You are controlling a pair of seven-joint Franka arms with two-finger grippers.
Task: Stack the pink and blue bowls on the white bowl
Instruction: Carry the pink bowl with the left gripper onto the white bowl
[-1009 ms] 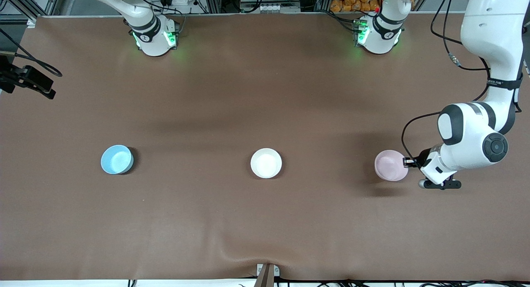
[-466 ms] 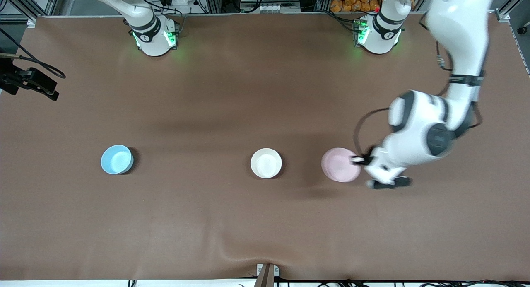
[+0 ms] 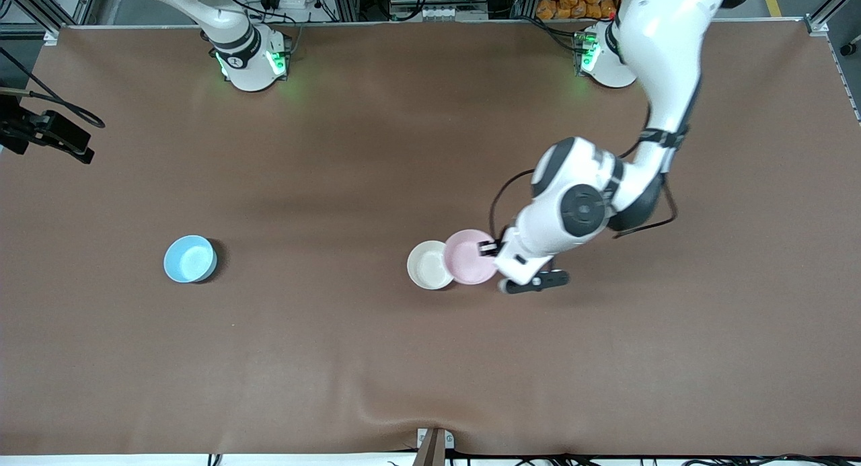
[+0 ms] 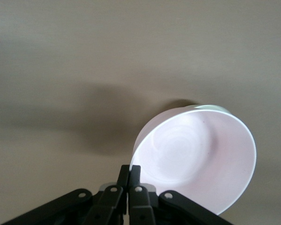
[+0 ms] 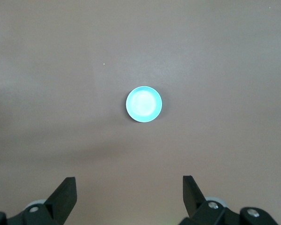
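Note:
My left gripper is shut on the rim of the pale pink bowl and holds it tilted in the air, overlapping the edge of the white bowl that faces the left arm's end. In the left wrist view the fingers pinch the pink bowl's rim, and a sliver of the white bowl shows past it. The sky-blue bowl sits alone toward the right arm's end. My right gripper is open and empty, high over the blue bowl.
The brown table cover has a small wrinkle at its edge nearest the front camera. A black clamp with cables hangs at the right arm's end. Both arm bases stand along the robots' edge of the table.
My left gripper has carried the pink bowl from the left arm's end of the table across to the white bowl. The blue and white bowls have not moved.

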